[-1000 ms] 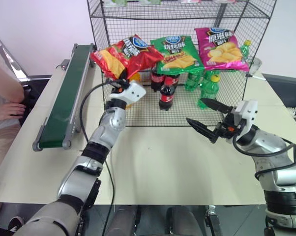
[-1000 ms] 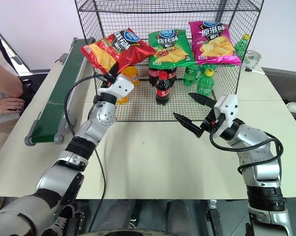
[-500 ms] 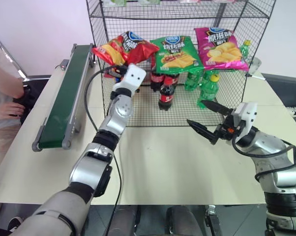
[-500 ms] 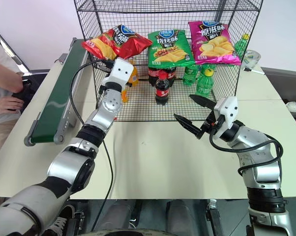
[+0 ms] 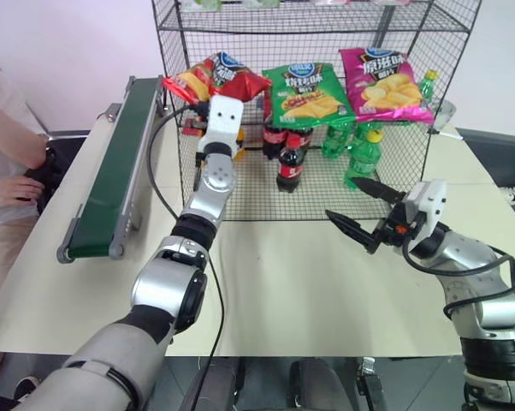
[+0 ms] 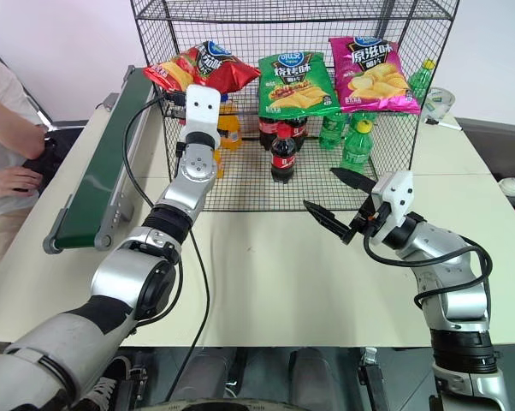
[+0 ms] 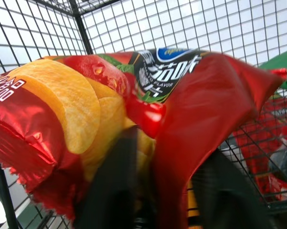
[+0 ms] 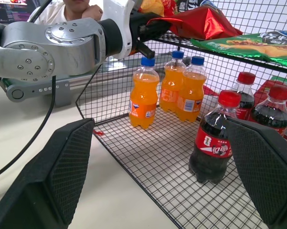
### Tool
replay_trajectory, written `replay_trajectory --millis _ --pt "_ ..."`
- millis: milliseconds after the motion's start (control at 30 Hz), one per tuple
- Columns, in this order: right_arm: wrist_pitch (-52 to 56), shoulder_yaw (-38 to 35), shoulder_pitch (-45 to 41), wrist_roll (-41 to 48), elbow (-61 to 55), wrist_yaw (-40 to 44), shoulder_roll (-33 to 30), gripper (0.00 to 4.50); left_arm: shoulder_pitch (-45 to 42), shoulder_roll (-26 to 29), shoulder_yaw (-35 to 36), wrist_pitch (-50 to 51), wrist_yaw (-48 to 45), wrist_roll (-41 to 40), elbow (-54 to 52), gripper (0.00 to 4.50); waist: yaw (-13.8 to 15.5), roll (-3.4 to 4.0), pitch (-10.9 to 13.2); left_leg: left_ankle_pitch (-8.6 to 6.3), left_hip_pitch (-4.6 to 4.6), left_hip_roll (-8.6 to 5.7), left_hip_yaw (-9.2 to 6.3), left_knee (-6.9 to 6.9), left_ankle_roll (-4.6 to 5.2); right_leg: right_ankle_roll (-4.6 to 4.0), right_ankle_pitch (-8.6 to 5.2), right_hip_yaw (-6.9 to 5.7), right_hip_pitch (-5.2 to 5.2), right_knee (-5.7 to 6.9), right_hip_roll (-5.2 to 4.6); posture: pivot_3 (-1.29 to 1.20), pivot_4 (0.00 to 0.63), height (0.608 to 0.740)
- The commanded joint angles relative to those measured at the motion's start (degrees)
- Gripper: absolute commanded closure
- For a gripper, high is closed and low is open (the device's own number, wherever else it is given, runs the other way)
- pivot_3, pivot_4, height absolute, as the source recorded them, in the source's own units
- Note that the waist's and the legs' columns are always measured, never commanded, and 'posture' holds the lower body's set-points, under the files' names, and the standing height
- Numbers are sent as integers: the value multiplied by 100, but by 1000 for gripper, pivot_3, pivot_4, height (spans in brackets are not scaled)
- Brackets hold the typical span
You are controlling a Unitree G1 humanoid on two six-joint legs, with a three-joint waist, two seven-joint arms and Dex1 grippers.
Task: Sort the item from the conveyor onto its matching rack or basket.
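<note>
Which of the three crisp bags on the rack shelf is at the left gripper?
The red bag, leftmost on the shelf, lies at the left gripper. The green bag and pink bag lie further right.

Left gripper (image 7: pixel 172 200) raised, right gripper (image 5: pixel 358 208) agape

The red crisp bag (image 7: pixel 181 109) reads "FLAVOR" under its logo; other print is too small to read.
</note>
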Motion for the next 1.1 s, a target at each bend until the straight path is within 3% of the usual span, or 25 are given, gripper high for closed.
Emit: replay_trajectory --millis 33,167,567,833,933,1100 --pt "-95 -69 -53 37 -254 -12 -21 0 71 -11 -65 -154 -518 -161 -292 978 -1 0 0 0 0 0 0 0 0 0 0 0 0 0 0 0 150 740" --pt "-103 -48 -55 39 -231 -3 -5 0 385 -12 -168 -293 -1346 -387 -928 978 -15 0 0 0 0 0 0 -1 0 1 0 0 -1 0 0 0 150 740" --pt "-150 45 -146 21 -96 12 77 0 993 1336 -1243 -905 -1351 1504 -2524 978 -27 1 -1 0 -1 2 0 -5 0 0 0 4 -5 -1 1 0 150 740" --pt "-184 47 -138 26 -60 20 83 0 1879 1667 -1009 -784 -2340 734 -3567 978 -9 5 -3 0 0 0 -2 -2 0 0 1 11 -2 -2 -1 0 150 740" --pt "-108 47 -135 110 -101 44 81 0 2090 1969 -893 -748 -2293 1018 -4025 978 -17 5 -3 0 0 1 -3 -3 0 -1 1 12 -5 0 -1 0 150 740" --pt "303 -30 -40 543 -438 221 -86 0 2357 2938 -835 -803 -1995 2176 -4786 978 -53 8 -5 0 -1 5 -4 -9 0 -1 0 14 -8 -1 -1 0 150 740"
